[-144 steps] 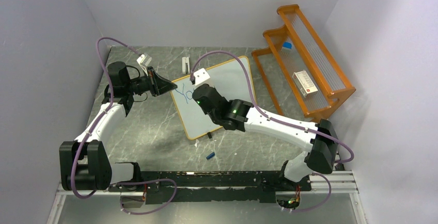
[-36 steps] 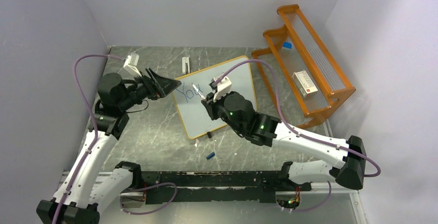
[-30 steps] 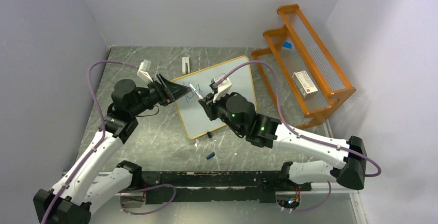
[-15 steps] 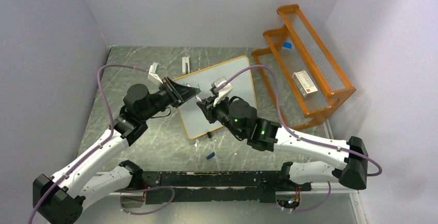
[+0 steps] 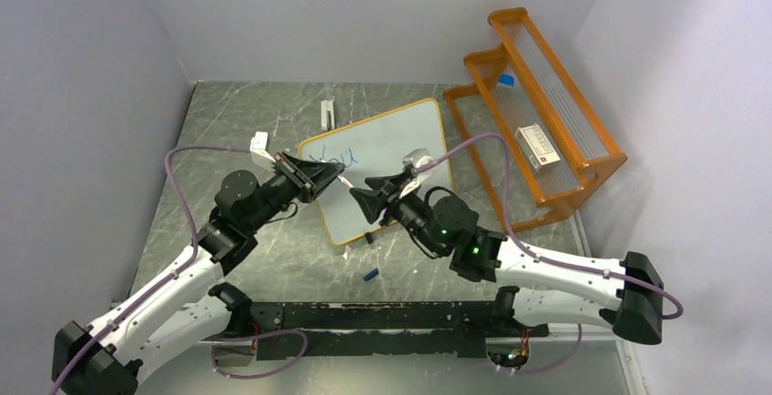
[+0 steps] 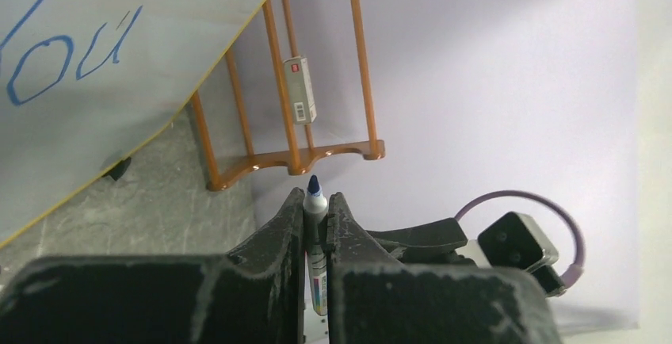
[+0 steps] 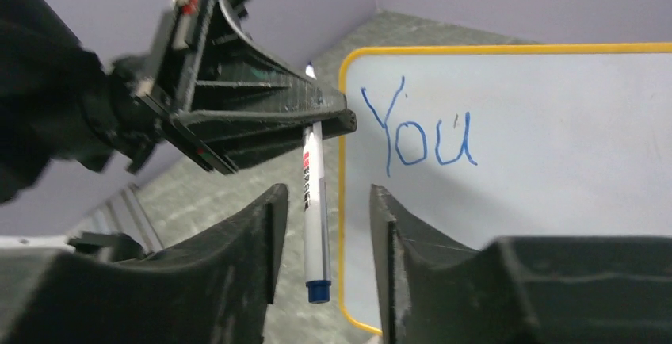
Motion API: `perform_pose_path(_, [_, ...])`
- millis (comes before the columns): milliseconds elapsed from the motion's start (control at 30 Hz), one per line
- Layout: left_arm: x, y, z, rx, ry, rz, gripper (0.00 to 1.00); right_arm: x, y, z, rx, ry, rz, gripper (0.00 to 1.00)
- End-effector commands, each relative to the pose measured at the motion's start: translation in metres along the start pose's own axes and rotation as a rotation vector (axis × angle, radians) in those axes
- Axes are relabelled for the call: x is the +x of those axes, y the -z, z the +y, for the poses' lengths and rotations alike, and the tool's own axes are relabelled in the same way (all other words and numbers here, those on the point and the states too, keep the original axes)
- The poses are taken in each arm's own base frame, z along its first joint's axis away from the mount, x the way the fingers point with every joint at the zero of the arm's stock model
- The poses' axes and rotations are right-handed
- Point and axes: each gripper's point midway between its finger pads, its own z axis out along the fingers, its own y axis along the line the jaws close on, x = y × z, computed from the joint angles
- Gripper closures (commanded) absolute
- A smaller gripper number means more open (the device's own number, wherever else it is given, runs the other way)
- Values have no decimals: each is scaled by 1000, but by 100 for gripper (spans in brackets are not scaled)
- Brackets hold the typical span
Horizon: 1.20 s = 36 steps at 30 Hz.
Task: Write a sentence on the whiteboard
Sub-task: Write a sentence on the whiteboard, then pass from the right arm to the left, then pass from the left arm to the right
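With the left gripper (image 5: 338,175) clamped on the slim white marker pen with blue ends (image 7: 313,201) over the near-left edge of the flat-lying white, tan-framed rectangular whiteboard (image 5: 401,140), the right gripper (image 7: 326,192), jaws apart around the barrel, should close on it to take it.

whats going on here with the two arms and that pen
The left claw is clamped on a blue-tipped marker, held in the air near the whiteboard. The right claw has its jaws open on either side of the marker's lower end, not touching it, so this looks like a handover between the arms. The board reads "You" in blue.
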Motion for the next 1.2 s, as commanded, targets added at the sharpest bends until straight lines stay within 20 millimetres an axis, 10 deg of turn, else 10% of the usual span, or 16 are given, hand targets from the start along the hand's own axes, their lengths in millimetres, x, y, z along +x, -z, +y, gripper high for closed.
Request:
perform_pose_path(0, [-19, 6, -21, 80, 144, -101, 95, -44, 8, 9, -50, -148, -183, 50])
perform_pose_path(1167, [-11, 0, -35, 108, 197, -67, 95, -39, -9, 13, -41, -148, -192, 72])
